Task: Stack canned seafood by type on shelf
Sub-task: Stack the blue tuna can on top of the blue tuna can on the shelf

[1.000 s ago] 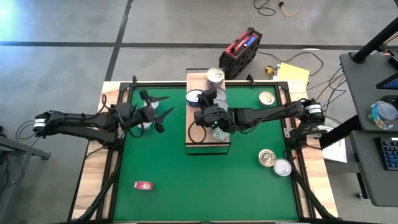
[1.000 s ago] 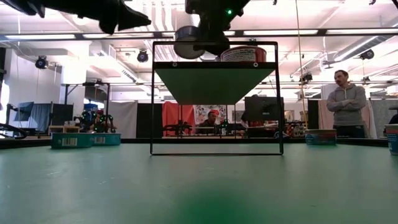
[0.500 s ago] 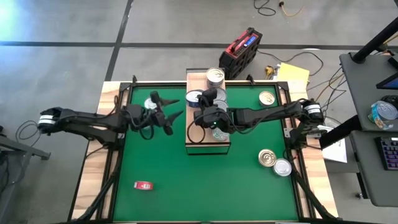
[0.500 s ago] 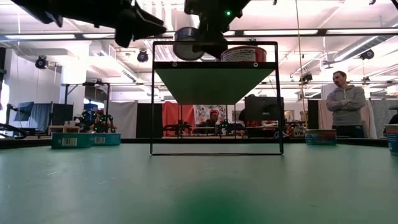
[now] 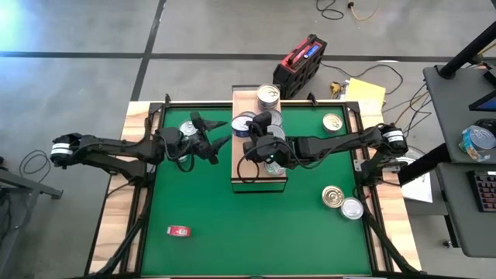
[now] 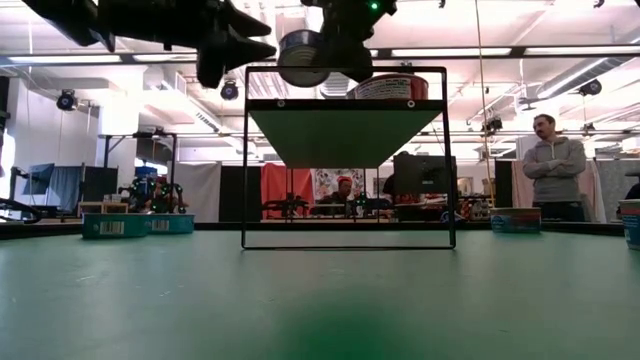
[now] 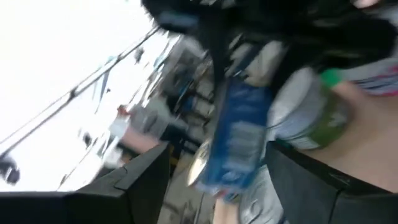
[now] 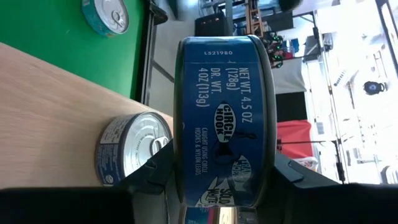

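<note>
Right gripper (image 5: pixel 267 147) is over the shelf (image 5: pixel 242 182) and it's clamped on a blue-labelled tin (image 8: pixel 221 118), holding it roughly level, label facing the wrist camera and a finger on either flat face. From table height that tin (image 6: pixel 302 45) hangs just above the shelf top (image 6: pixel 345 102), clear of the board. Below it on the light wood lies another silver-lidded tin (image 8: pixel 134 155), flat, close beside the held one. There's one more tin (image 5: pixel 267 94) sitting at the far end of the shelf, and a red-labelled can (image 6: pixel 388 88) shows on the shelf from the low view.

Left gripper (image 5: pixel 211 139) is out over the green mat (image 5: pixel 256 225), just off the shelf's left edge, fingers spread wide and gripping nothing. A tin (image 5: pixel 188 129) lies on the mat right by that arm.

Over on the right side of the mat, a gold-lidded tin (image 5: pixel 333 122) sits near the far corner, and a gold tin (image 5: pixel 334 196) and a silver tin (image 5: pixel 353 208) lie touching each other nearer the front. A small red flat thing (image 5: pixel 179 230) lies alone at the front left of the mat
</note>
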{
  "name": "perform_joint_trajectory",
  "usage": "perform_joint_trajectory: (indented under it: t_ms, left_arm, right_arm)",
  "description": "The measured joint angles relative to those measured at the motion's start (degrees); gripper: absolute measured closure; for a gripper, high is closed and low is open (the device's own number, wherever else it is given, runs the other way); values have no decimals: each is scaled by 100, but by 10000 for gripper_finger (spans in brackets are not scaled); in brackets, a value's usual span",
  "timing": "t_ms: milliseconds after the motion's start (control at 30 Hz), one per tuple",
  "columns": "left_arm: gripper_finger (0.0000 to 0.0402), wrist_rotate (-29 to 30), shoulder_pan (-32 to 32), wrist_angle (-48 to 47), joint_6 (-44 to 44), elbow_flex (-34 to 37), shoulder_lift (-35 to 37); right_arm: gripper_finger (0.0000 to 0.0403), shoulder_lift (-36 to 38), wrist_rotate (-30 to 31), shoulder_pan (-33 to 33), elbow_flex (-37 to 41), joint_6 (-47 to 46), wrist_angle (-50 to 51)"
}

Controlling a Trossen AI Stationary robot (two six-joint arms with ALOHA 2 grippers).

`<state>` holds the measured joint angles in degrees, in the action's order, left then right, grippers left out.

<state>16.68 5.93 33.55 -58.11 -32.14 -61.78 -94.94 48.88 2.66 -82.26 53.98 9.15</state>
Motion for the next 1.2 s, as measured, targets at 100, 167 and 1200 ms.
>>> perform_joint_trajectory:
  t_ms: [100,167,1200]
  left_arm:
    - [148,-398,-2,-187,-307,2,-23]
    - [147,-421,1,-185,-388,2,-57]
    - [273,-428,573,996,-628,2,-831]
  right_arm:
    - [272,0,3,4,0,-42,2]
    - [272,0,15,2,0,-42,2]
    - [257,9,-19,8,-11,-3,-39]
